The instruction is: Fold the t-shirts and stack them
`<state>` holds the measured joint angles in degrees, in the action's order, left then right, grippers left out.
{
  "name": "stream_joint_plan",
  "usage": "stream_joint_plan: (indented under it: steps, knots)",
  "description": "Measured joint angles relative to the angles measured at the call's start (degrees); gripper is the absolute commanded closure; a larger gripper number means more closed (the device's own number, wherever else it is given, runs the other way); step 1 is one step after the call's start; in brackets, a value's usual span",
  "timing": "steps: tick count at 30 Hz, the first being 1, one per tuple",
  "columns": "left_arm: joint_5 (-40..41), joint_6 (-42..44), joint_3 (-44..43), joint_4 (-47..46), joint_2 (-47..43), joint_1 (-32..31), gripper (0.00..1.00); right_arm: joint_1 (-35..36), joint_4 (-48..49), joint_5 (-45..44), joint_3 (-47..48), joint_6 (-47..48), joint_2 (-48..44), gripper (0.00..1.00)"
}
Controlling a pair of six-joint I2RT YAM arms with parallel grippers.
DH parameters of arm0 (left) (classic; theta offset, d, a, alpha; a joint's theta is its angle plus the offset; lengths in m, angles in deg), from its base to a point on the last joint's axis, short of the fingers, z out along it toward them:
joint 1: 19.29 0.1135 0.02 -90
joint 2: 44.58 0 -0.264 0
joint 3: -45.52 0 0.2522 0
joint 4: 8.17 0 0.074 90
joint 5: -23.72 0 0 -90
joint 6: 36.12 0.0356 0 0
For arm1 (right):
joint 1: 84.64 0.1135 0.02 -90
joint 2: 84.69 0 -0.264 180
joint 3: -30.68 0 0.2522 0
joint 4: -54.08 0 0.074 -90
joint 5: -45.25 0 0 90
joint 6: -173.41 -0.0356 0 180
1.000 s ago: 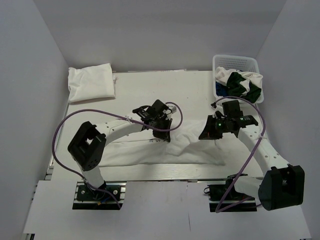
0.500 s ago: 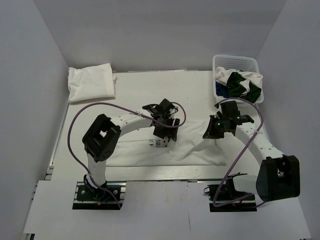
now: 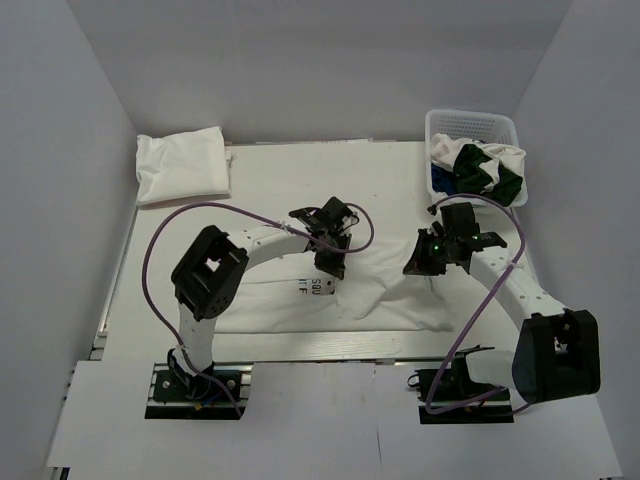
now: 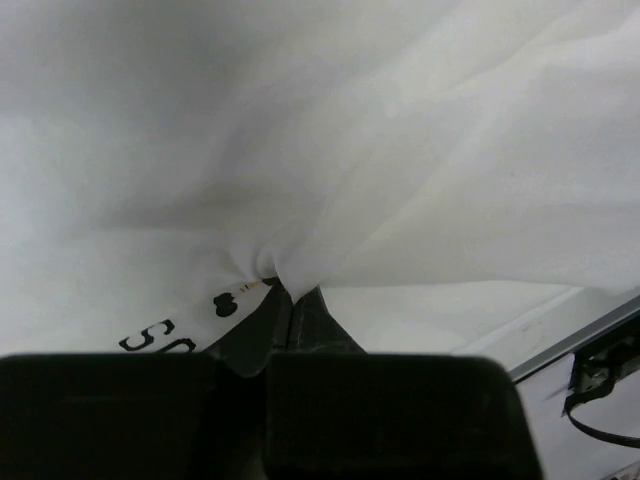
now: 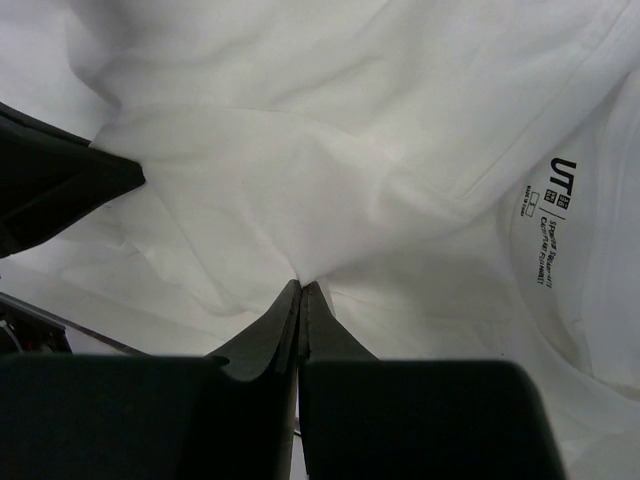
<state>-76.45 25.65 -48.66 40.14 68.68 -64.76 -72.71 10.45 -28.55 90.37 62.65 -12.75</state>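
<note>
A white t-shirt (image 3: 385, 290) with black printed text lies spread across the table's near middle. My left gripper (image 3: 333, 266) is shut on a pinch of its cloth; in the left wrist view (image 4: 280, 292) the fabric gathers into the closed jaws next to the print (image 4: 160, 338). My right gripper (image 3: 417, 265) is shut on the same shirt's right part; in the right wrist view (image 5: 302, 287) cloth bunches at the jaw tips, with the neck label (image 5: 548, 225) to the right. A folded white t-shirt (image 3: 182, 165) lies at the far left.
A white lattice basket (image 3: 472, 128) at the far right corner holds crumpled white, dark green and blue shirts (image 3: 480, 168). Purple cables loop over both arms. White walls enclose the table on three sides.
Both grippers have moved slightly down, lowering the shirt's cloth. The shirt is bunched about the same in the middle, and more of the printed text now shows left of the left gripper.
</note>
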Motion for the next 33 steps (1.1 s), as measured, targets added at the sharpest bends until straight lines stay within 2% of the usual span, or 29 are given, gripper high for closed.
stream_joint_plan:
  steps: [6, 16, 26, 30, 33]
  knots:
    - [0.0, -0.3, 0.6, -0.1, -3.1, 0.0, 1.00, 0.0, -2.0, 0.9, 0.0, 0.4, -2.4, 1.00]
    - [-0.9, -0.3, 6.6, -0.9, -18.3, 0.0, 1.00, 0.0, -10.3, 0.5, 1.3, 1.7, -14.0, 1.00]
    - [-6.0, -0.1, 9.1, -1.5, -22.1, -0.1, 1.00, 0.0, -15.8, 8.2, 3.6, 3.0, -16.2, 1.00]
    - [-5.7, -0.3, 9.7, -2.3, -22.7, 0.2, 1.00, 0.0, -15.6, 7.7, 3.7, 2.8, -15.4, 1.00]
    - [-3.0, -1.4, 8.0, -2.2, -19.3, 0.4, 1.00, -0.1, -12.1, 4.0, 3.7, 1.2, -11.4, 1.00]
